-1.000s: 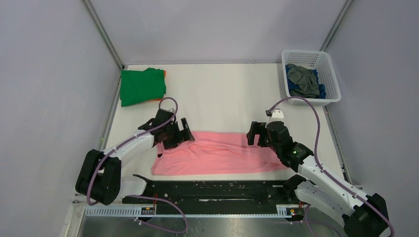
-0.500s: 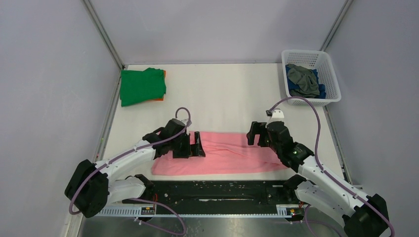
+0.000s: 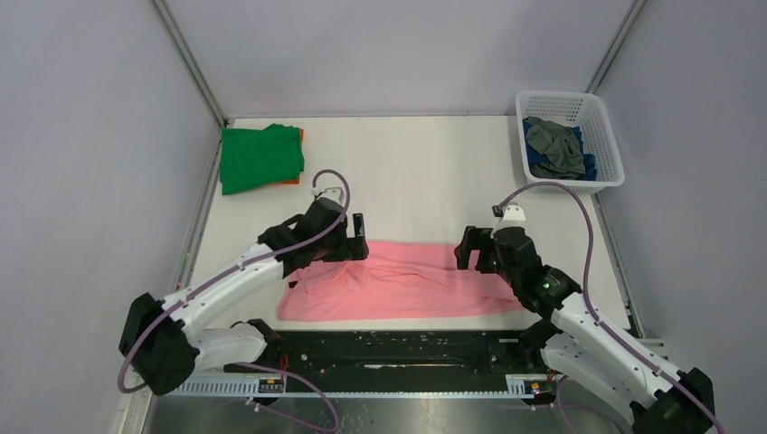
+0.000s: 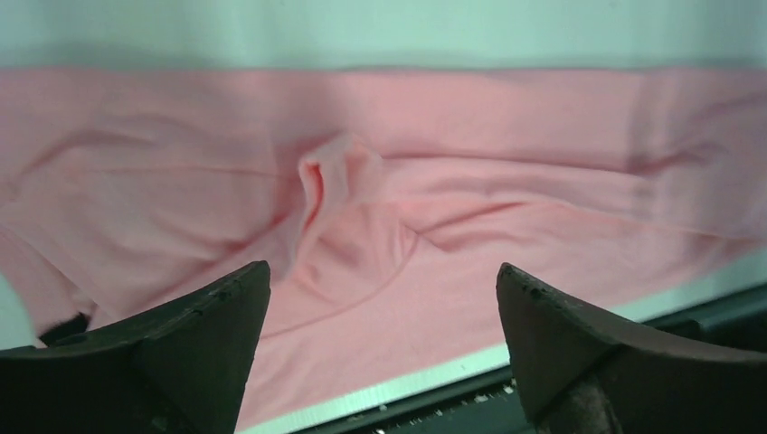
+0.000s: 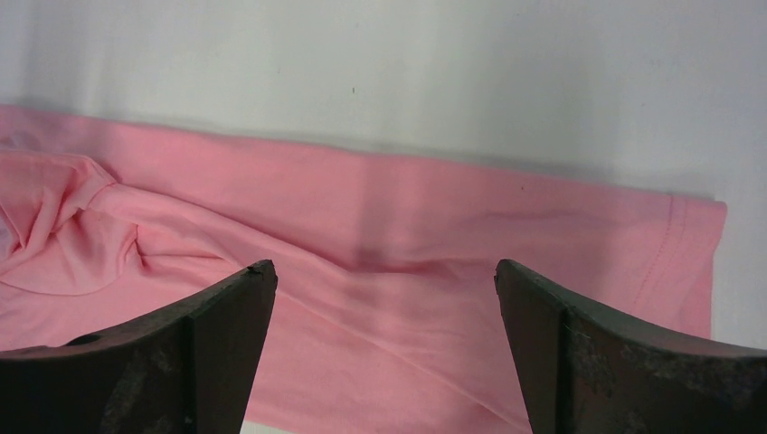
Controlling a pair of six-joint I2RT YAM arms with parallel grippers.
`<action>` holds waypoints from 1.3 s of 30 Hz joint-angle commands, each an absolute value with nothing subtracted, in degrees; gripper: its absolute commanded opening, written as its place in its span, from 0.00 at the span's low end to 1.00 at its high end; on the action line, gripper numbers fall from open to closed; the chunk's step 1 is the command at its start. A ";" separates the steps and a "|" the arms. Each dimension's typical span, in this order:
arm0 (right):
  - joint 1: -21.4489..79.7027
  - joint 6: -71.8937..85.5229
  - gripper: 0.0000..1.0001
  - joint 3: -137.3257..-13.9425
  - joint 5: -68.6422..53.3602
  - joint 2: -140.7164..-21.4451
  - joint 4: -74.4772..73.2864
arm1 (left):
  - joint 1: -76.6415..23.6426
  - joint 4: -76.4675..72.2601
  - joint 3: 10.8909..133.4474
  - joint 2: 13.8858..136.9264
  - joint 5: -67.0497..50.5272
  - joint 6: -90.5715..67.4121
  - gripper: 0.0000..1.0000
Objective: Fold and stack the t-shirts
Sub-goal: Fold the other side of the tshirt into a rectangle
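The pink t-shirt (image 3: 398, 285) lies as a long wrinkled strip across the table's near side. My left gripper (image 3: 355, 246) hovers open over its far left edge; the left wrist view shows bunched pink cloth (image 4: 362, 208) below the empty gripper (image 4: 382, 268). Over the strip's right end my right gripper (image 3: 470, 255) is open too, with flat pink cloth (image 5: 506, 217) and its hemmed end beneath the empty gripper (image 5: 384, 264). A folded green t-shirt (image 3: 260, 158) rests on an orange one (image 3: 299, 136) at the far left. Grey (image 3: 553, 145) and blue (image 3: 588, 168) t-shirts sit crumpled in the basket.
The white lattice basket (image 3: 606, 136) stands at the far right corner. A black rail (image 3: 389, 348) runs along the near table edge, just in front of the pink strip. Grey walls close in the table on three sides.
My left gripper turned over the pink shirt's left part, then rose. The right gripper barely moved. The shirt's left end looks a little more rumpled.
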State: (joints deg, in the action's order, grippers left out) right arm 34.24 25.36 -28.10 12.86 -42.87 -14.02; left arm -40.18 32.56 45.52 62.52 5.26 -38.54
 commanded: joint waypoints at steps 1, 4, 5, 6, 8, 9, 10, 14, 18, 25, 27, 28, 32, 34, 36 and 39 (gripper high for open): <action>34.54 25.29 0.99 -26.76 13.15 -40.29 -16.15 | -39.99 34.10 49.24 70.91 12.94 -34.40 0.90; 34.54 24.92 0.99 -26.15 12.96 -39.27 -16.66 | -39.98 34.84 49.44 76.17 15.59 -34.29 0.80; 34.50 24.73 0.99 -25.91 12.76 -39.07 -16.64 | -39.91 35.41 49.52 77.80 17.52 -35.17 0.76; 34.54 24.64 1.00 -25.80 12.67 -38.96 -16.61 | -39.74 35.75 49.86 79.88 18.44 -35.39 0.72; 34.54 24.67 0.99 -25.66 12.21 -39.16 -16.64 | -39.70 35.41 50.18 81.66 19.35 -35.91 0.62; 34.50 24.66 0.99 -25.60 11.90 -39.38 -16.69 | -39.72 34.91 50.26 82.17 19.03 -35.82 0.57; 34.51 24.56 0.99 -25.63 11.70 -39.64 -16.70 | -39.73 34.25 50.23 82.44 18.83 -35.56 0.52; 34.54 23.93 1.00 -26.25 11.70 -41.21 -17.57 | -39.70 34.42 50.35 83.30 17.48 -35.78 0.26; 34.48 23.85 0.99 -26.71 11.78 -41.75 -18.27 | -39.93 36.47 49.54 82.55 15.40 -37.43 0.00; 34.53 23.52 1.00 -26.72 12.02 -42.24 -18.11 | -46.05 47.30 51.96 80.71 19.82 -41.94 0.00; 34.51 23.69 0.99 -26.63 12.23 -42.93 -18.08 | -48.80 48.52 52.58 80.72 19.94 -42.17 0.04; 34.54 23.78 0.99 -26.60 12.15 -43.32 -18.10 | -49.80 48.85 52.68 80.89 20.27 -42.29 0.05; 34.50 23.88 1.00 -26.81 11.64 -44.49 -18.04 | -52.45 50.41 52.74 82.36 19.50 -42.59 0.04; 34.52 23.88 1.00 -26.88 11.65 -44.76 -18.06 | -53.95 51.64 52.60 82.60 19.30 -42.82 0.07; 34.54 23.99 0.99 -26.89 11.80 -44.99 -18.08 | -55.24 52.87 52.49 82.73 18.85 -43.10 0.15; 34.44 24.43 0.99 -26.98 12.48 -45.40 -18.10 | -57.12 53.66 52.80 81.92 16.01 -43.25 0.30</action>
